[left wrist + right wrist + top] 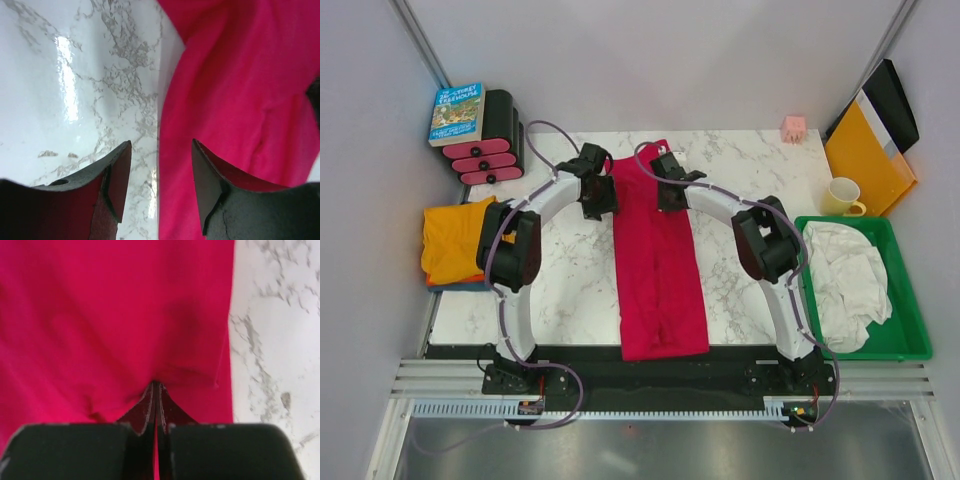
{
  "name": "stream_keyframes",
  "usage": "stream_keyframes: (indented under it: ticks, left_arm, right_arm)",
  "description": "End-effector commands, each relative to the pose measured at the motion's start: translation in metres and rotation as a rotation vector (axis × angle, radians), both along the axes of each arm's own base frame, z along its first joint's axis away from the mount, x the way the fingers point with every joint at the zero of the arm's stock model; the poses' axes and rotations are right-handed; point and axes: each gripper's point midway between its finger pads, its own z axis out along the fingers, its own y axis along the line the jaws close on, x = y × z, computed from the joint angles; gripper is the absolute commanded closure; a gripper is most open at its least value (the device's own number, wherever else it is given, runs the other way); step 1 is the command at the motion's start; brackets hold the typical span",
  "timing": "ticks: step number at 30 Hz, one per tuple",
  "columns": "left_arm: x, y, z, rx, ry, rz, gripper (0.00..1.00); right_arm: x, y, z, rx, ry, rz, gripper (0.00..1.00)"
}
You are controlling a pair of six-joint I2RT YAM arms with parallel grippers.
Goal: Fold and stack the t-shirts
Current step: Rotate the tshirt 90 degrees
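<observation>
White marble tabletop (570,290) lay under crimson red soft fabric t-shirt (655,260), folded to long strip. Orange soft fabric t-shirt (450,240) sat well left of it. Right gripper (156,385) was pinched shut on crimson shirt's far end. Left gripper (161,150) gaped over its left edge, empty. Risk: one-sided lift would skew fold.

Top view: my wrists cover the far corners of the red t-shirt (660,270), so neither pincer's tips show there. Left of it, my left elbow hides part of the orange t-shirt (450,240). A blue sliver (460,286) sits under that, too little showing to ID.

My right pincer (156,387) is closed at a pucker in the red cloth; how much is pinched is hidden between the fingers.

Left wrist view: dark shape (315,97) over the shirt, cut off by the right edge, can't ID.

Book (457,112) far-left of the shirt: title too small to read.
</observation>
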Motion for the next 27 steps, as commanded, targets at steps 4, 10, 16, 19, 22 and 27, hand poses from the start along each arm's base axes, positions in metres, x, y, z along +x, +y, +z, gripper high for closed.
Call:
stream_keyframes:
  ticks: [4, 10, 16, 19, 22, 27]
  left_arm:
    - [0.036, -0.022, 0.006, -0.066, -0.083, 0.018, 0.41]
    - [0.058, -0.031, 0.0, -0.04, -0.073, -0.035, 0.41]
    - [0.08, -0.049, -0.023, -0.053, 0.003, -0.075, 0.41]
    - [0.09, -0.053, -0.03, -0.061, 0.006, -0.079, 0.4]
    - [0.095, -0.058, -0.039, -0.089, 0.019, -0.083, 0.4]
    - [0.105, -0.067, -0.048, -0.136, 0.024, -0.095, 0.39]
  right_arm:
    - [0.057, 0.014, 0.037, 0.146, -0.133, -0.021, 0.99]
    - [0.062, -0.028, 0.0, 0.122, -0.044, -0.12, 0.97]
    - [0.062, -0.061, -0.034, 0.141, 0.044, -0.172, 0.96]
    - [0.066, -0.079, -0.04, 0.165, 0.069, -0.213, 0.95]
    - [0.07, -0.101, -0.048, 0.173, 0.109, -0.269, 0.95]
    - [0.074, -0.133, -0.057, 0.187, 0.133, -0.339, 0.95]
